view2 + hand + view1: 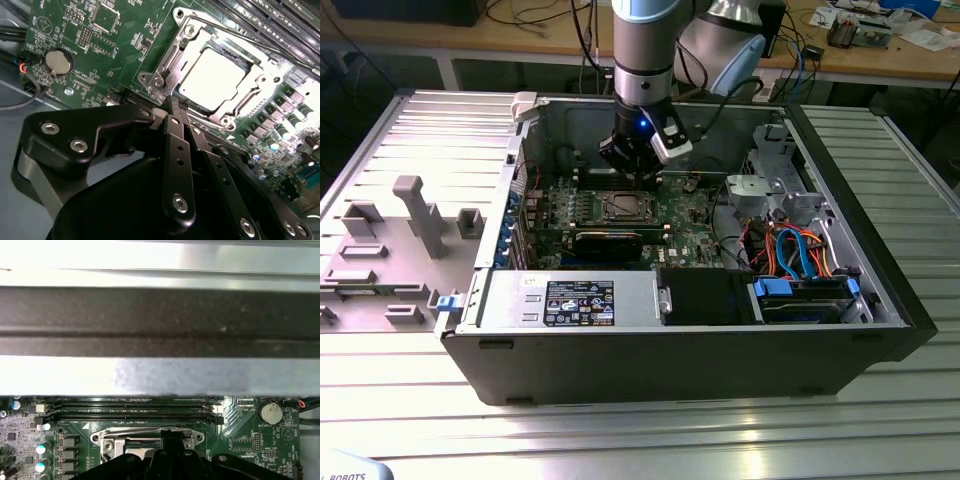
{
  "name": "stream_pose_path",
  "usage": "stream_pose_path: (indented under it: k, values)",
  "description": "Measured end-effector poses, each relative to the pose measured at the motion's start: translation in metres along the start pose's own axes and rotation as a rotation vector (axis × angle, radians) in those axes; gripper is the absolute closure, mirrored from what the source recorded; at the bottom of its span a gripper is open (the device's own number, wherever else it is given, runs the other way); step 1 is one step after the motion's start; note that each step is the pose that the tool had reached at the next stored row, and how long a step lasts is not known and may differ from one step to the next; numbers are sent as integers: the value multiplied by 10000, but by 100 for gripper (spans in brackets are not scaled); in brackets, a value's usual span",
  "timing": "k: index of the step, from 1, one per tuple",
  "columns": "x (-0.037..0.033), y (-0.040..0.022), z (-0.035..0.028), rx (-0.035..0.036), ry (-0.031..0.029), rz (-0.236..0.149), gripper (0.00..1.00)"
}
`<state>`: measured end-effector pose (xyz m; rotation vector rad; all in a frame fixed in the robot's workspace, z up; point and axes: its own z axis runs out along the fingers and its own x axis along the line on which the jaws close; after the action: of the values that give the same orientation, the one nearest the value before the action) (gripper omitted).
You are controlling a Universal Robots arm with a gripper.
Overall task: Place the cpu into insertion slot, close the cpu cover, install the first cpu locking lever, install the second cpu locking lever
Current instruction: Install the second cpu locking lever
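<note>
The arm's gripper [638, 165] stands inside the open computer case [840, 330], low over the green motherboard [690, 215], just beyond the insertion slot [622, 207] as the exterior view shows it; the case lies on its side on the ribbed metal table [640, 440].

In the second wrist view the fingers [176, 120] are drawn together, tip against tip, with nothing visible between them; their tips sit at the edge of the socket frame, touching or very nearly touching the metal there; which of the two cannot be told.

The cpu [212, 72] lies flat within the insertion slot [150, 80], its pale metal top showing through the square window of the cpu cover [252, 85]; the cover lies down over the chip; a thin wire lever [235, 37] runs along the far side of the frame.

In the first wrist view the closed fingers [170, 445] stand before the socket frame [107, 437]; the long memory slots [130, 407] lie just beyond it; a round coin cell [271, 412] sits on the board to one side.

A grey fixture plate [390, 250] rests on the table at the exterior view's left, well apart from the gripper.
</note>
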<state>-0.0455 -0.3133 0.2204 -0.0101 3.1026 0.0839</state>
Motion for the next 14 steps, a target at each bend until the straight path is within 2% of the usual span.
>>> stream_pose_path:
  k: [8,12,14]
  values:
    - [-1,-6,-11,7,2,-2,89]
    - [0,-80,-14,5,0,0,89]
    - [0,-95,-21,6,0,0,89]
